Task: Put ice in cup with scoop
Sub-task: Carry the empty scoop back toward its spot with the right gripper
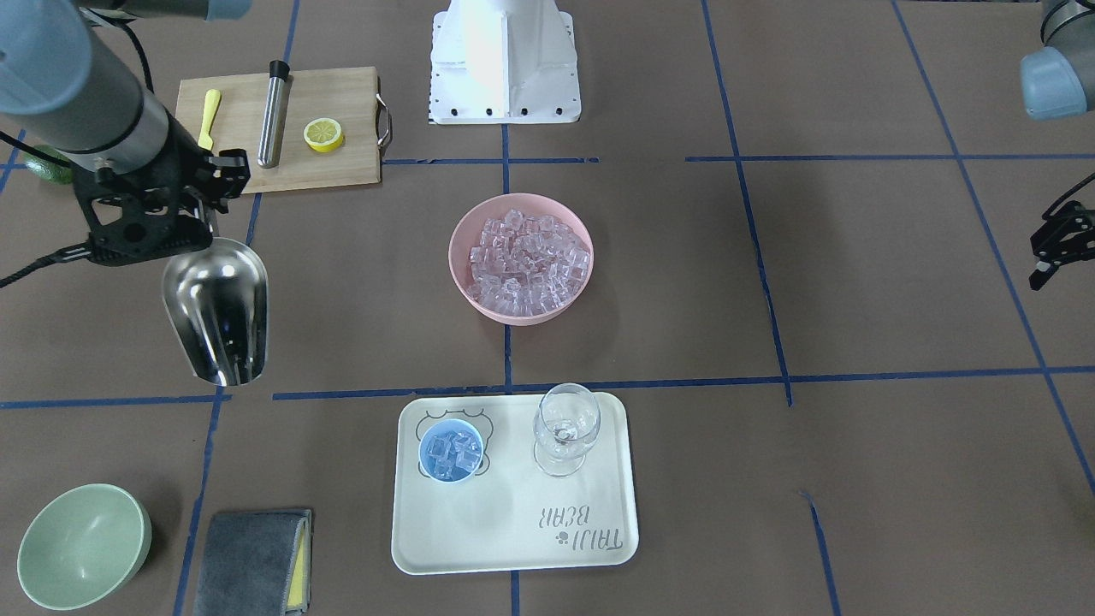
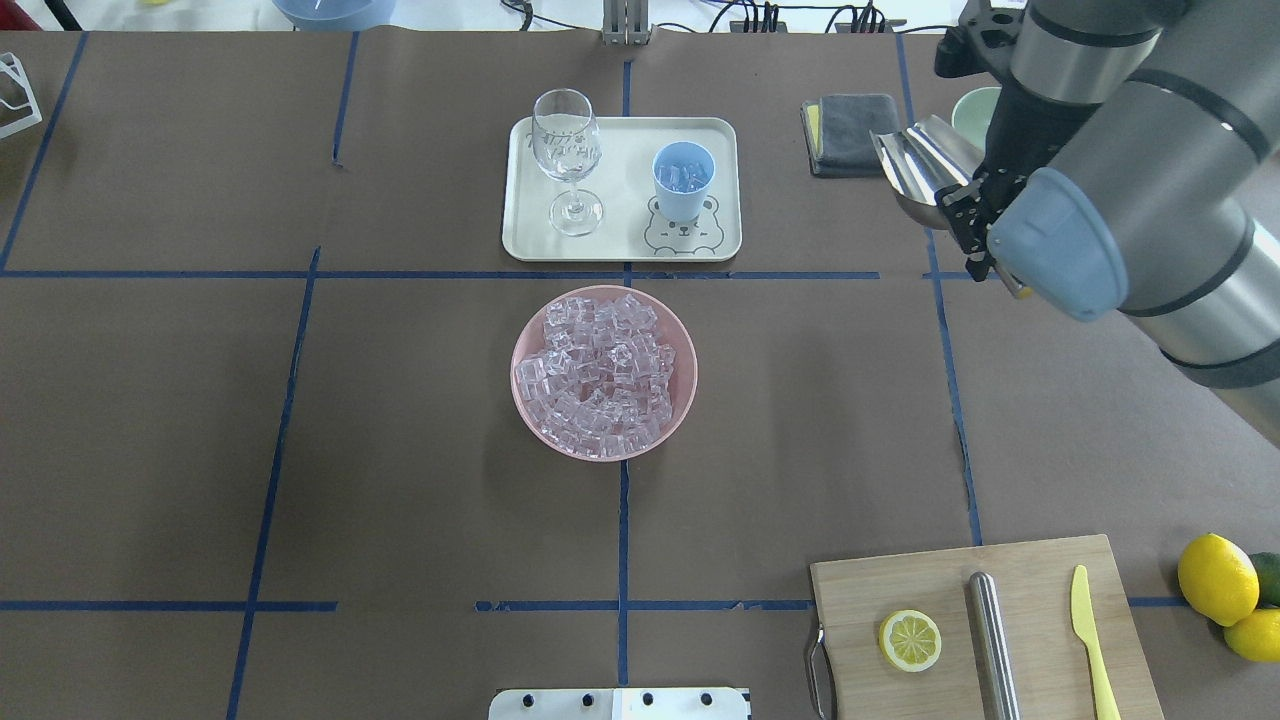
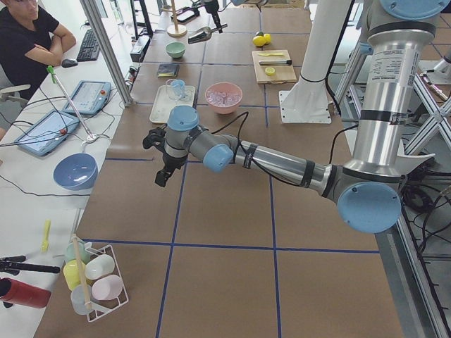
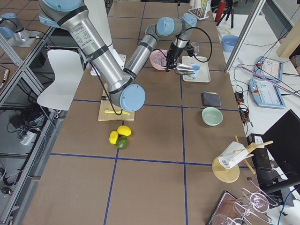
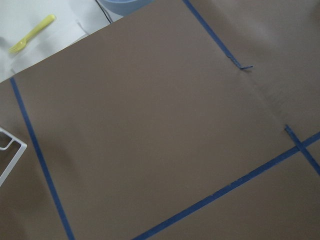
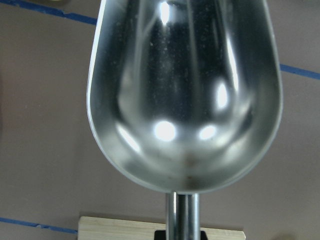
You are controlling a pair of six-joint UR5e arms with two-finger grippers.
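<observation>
Likely done scooping. Right gripper clamped on scoop handle, trough empty, hanging near table's right edge. Cup on tray by far edge, part-filled. Next: set scoop down. Left gripper idle, wide open.

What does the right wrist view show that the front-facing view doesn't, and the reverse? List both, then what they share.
Wrist only: the scoop close up, its handle joining the trough. Front only: the cup holding ice on the tray, the glass beside it, the pink bowl heaped with ice. Both: the scoop's trough empty, above the taped table.
</observation>
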